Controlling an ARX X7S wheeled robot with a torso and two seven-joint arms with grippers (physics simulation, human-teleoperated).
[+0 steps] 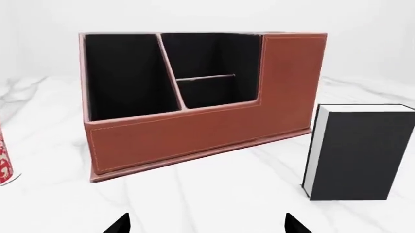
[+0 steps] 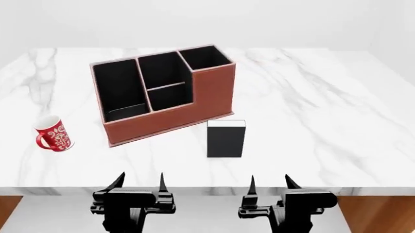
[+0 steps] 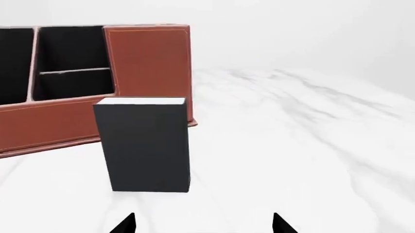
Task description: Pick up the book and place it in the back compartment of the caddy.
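Note:
The black book (image 2: 226, 139) stands upright on the white marble table (image 2: 311, 121), just in front of the caddy's right end; white page edges show on top. It also shows in the left wrist view (image 1: 360, 150) and the right wrist view (image 3: 146, 145). The red-brown caddy (image 2: 162, 124) has a back compartment (image 2: 162, 68) behind a low partition, also seen in the left wrist view (image 1: 207, 53) and the right wrist view (image 3: 71, 48). My left gripper (image 2: 141, 177) and right gripper (image 2: 269, 178) are open and empty at the table's front edge, short of the book.
A red patterned mug (image 2: 52, 133) stands left of the caddy, near the table's front left. The caddy's long narrow cell (image 2: 120, 90) is on its left and its tall square cell (image 2: 204, 57) at the back right. The table's front edge (image 2: 207, 188) runs just ahead of both grippers.

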